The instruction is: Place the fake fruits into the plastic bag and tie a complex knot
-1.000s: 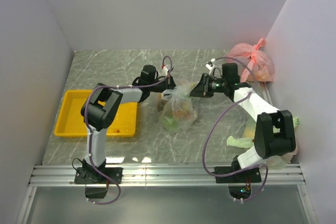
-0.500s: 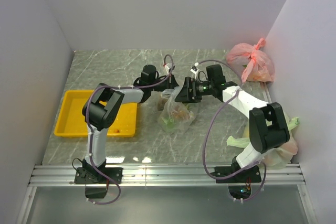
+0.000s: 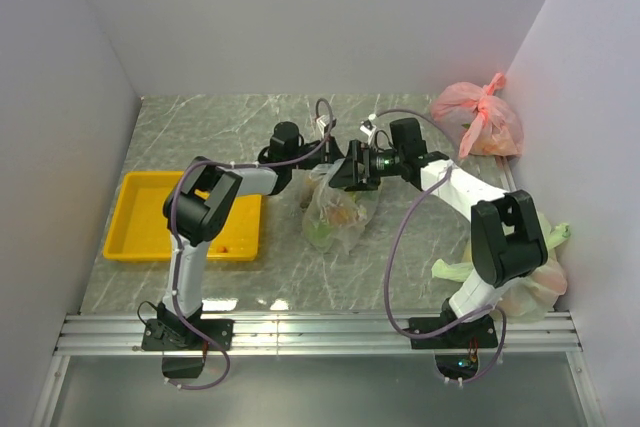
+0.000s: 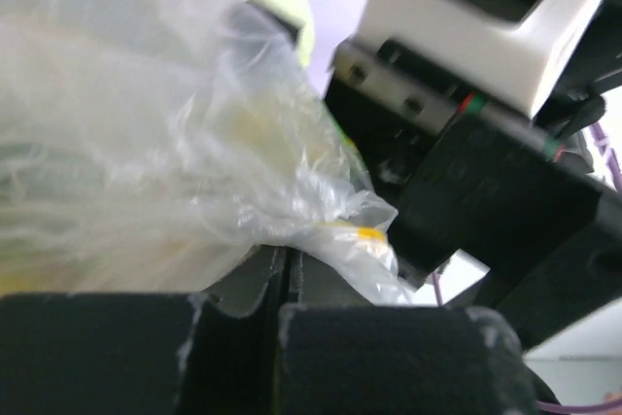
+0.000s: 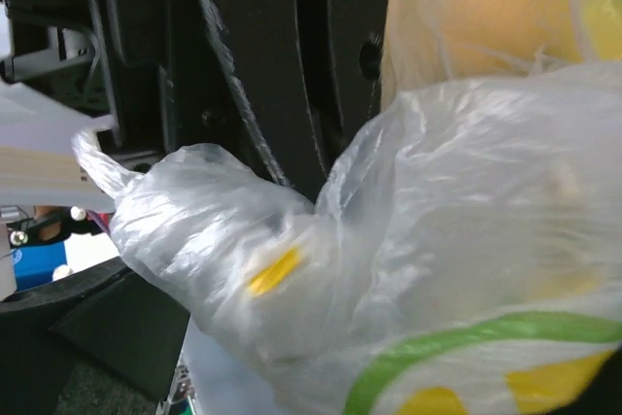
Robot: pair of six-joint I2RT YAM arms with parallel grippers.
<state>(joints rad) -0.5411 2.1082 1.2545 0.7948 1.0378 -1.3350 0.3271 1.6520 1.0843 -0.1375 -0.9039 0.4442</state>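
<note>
Two grippers meet at the plastic bag point(image 3: 340, 217): the left gripper point(image 4: 285, 284) pinches its twisted end; the right gripper point(image 3: 338, 173), which is open, should grasp just beside.

- Left arm point(image 3: 252, 180): white links, black rounded joint housings.
- Right arm point(image 3: 452, 185): same white and black finish, with a small green light at the wrist.
- Cables point(image 3: 397, 247): greyish-purple, one looped loosely along each arm.
- Bases point(image 3: 186, 333): black.
- Right wrist housing point(image 4: 483, 18): white block over black body, dark screws, red and green marks.
- Left gripper point(image 4: 289, 284): black fingers, edges chipped pale.
</note>
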